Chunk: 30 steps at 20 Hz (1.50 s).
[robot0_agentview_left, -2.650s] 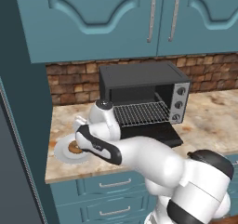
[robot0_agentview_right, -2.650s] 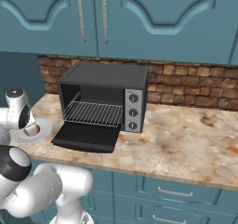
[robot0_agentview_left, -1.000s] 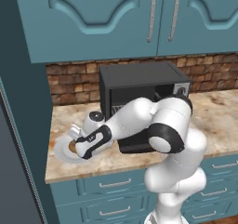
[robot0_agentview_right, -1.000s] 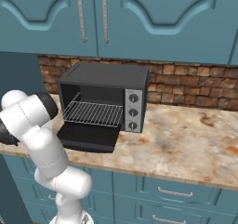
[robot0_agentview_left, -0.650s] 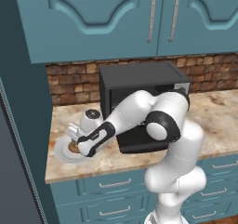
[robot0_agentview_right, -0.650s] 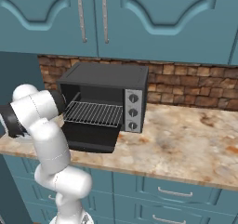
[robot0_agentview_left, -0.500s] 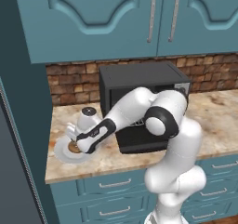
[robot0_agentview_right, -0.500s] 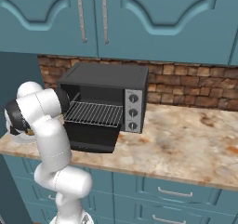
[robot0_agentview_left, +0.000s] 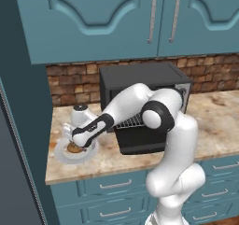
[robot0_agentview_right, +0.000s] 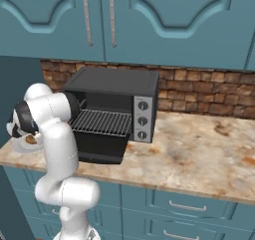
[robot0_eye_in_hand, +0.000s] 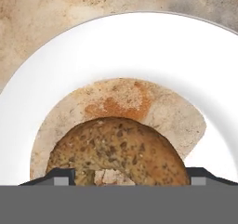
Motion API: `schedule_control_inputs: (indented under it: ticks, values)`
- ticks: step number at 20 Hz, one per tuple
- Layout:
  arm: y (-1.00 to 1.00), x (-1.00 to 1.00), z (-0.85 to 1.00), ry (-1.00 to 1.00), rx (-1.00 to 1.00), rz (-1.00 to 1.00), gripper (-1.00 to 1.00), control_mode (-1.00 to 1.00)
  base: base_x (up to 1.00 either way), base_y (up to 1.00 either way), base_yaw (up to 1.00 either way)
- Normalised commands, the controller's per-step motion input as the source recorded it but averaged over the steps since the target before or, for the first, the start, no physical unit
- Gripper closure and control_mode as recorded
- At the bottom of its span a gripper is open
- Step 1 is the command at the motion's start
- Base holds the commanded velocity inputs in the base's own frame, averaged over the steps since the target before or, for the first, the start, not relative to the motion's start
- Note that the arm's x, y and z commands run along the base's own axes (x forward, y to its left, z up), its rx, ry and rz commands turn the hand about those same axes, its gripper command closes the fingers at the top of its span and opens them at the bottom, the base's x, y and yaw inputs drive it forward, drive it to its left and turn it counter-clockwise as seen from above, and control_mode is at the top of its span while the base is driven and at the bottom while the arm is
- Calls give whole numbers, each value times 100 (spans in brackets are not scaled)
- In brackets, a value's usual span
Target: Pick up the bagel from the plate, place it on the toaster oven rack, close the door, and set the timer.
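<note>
From the left base view I had the arm stretched out to the left and down over the plate (robot0_agentview_left: pixel 70 154), which sat at the left end of the marbled tabletop (robot0_agentview_left: pixel 107 158). The hand (robot0_agentview_left: pixel 74 145) was low over the plate's middle, right at the bagel (robot0_agentview_left: pixel 72 148), whose brown edge showed just under it. Behind the arm stood the black toaster oven (robot0_agentview_left: pixel 140 79), with its door (robot0_agentview_left: pixel 140 142) dropped open in front and a strip of the toaster oven rack (robot0_agentview_left: pixel 133 122) visible past the forearm.

From the right base view the wrist hid most of the plate (robot0_agentview_right: pixel 22 145) at the far left of the tabletop (robot0_agentview_right: pixel 199 154), and I saw only a sliver of bagel (robot0_agentview_right: pixel 31 140) beside the arm. The rack (robot0_agentview_right: pixel 102 122) lay level in the open cavity, the door (robot0_agentview_right: pixel 99 149) hanging open below it, three knobs (robot0_agentview_right: pixel 142 119) down the oven's right panel.

In the hand view the seeded bagel (robot0_eye_in_hand: pixel 116 153) lay on the white plate (robot0_eye_in_hand: pixel 153 60), and a fingertip (robot0_eye_in_hand: pixel 58 176) stood at each side of the ring. I could not tell whether the fingers were touching it, so I could not say if the hand was free or already grasping
</note>
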Motion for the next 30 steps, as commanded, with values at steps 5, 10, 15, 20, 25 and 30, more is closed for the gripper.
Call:
schedule_control_inputs:
  ticks: [5,10,15,20,25,30]
  values:
    - [-5,-54,-38,-2,1,0,100,-100,0,0,0]
    - [-5,-46,-15,-5,6,0,100,-100,0,0,0]
    - [-10,-31,-1,-3,11,0,100,-100,0,0,0]
    - [-12,-1,4,0,13,-2,100,-100,0,0,0]
    - [-2,-2,19,0,9,-5,100,-100,0,0,0]
    - [0,-11,14,0,4,-6,100,-100,0,0,0]
